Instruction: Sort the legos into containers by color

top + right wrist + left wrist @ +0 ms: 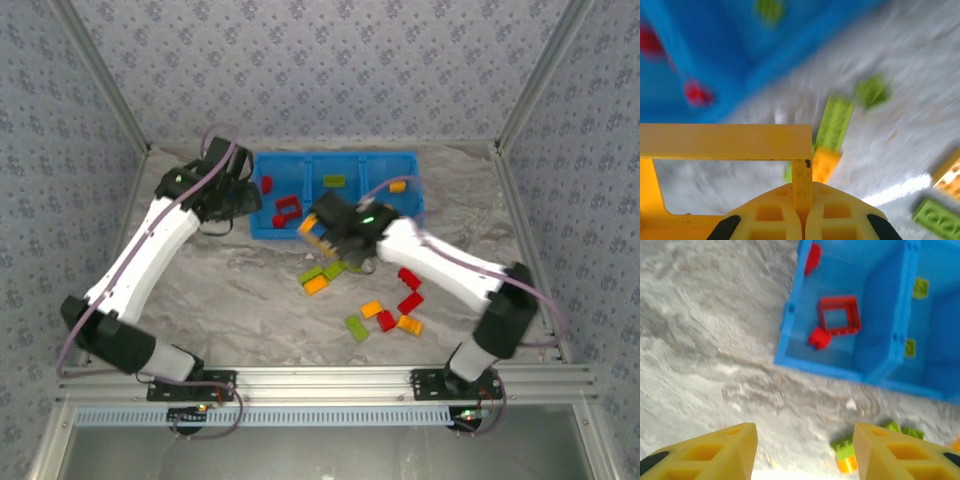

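The bin point(335, 156) lay with its long axis running left to right across the far part of the tabletop point(230, 300). Its three compartments sat side by side: red pieces in the left one, among them a red frame point(839, 315) lying flat, a green brick point(334, 181) in the middle and an orange brick point(398, 186) in the right. The right pincer point(801, 192) was clamped on one thin wall of a yellow frame point(725, 141), held on edge near the bin's near wall with its opening facing the wrist camera. Beneath it a long green brick point(835, 122) lay end to end with a short orange brick point(822, 162), and loose legos point(410, 302) in red, orange and green were scattered nearer the bases. The left pincer point(805, 440) hung with its jaws apart and empty by the bin's left end. The left arm's elbow was folded outward, while the right forearm stretched leftward from an elbow at the table's right side.
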Available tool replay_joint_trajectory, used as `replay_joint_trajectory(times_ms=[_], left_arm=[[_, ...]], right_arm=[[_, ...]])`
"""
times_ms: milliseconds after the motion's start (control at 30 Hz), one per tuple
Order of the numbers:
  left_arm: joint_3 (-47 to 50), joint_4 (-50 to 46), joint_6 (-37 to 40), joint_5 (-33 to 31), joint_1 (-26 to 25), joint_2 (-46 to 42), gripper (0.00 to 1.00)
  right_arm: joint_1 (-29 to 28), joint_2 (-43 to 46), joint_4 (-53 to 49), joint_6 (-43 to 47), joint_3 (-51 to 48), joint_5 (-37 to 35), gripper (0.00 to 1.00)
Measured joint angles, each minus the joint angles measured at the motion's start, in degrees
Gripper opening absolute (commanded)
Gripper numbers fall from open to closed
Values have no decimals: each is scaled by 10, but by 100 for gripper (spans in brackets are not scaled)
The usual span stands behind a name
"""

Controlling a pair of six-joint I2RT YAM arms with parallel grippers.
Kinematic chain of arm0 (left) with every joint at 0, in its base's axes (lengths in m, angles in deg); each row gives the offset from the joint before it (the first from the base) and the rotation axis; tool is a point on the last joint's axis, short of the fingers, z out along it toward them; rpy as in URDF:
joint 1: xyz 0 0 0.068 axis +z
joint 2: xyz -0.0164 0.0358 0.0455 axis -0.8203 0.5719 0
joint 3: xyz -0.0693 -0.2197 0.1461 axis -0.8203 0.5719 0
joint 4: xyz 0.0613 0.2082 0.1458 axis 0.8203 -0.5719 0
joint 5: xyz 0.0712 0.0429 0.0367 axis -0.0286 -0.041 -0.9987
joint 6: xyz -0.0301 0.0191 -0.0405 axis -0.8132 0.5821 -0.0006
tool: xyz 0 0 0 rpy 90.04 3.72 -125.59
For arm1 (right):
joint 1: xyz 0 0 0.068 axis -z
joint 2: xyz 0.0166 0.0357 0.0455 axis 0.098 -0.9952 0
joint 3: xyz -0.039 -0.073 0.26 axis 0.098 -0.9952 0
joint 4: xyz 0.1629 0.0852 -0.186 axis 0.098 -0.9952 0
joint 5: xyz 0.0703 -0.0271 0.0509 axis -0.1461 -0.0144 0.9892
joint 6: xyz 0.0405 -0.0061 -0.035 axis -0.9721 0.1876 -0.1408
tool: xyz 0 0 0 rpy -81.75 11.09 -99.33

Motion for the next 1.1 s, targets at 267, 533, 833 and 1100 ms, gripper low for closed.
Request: replay_joint_trajectory(times_ms=[267, 533, 833, 1100], left_arm=[[127, 23, -18, 31, -55, -119, 54], [122, 27, -38, 23, -92, -101, 54], [116, 27, -42, 13, -115, -81, 53], [114, 27, -42, 13, -117, -70, 53]], right_arm=[[210, -68, -4, -30, 45, -31, 0], [276, -256, -5, -33, 193, 14, 0], [306, -371, -25, -57, 314, 90, 0], [313, -405, -55, -83, 344, 129, 0]])
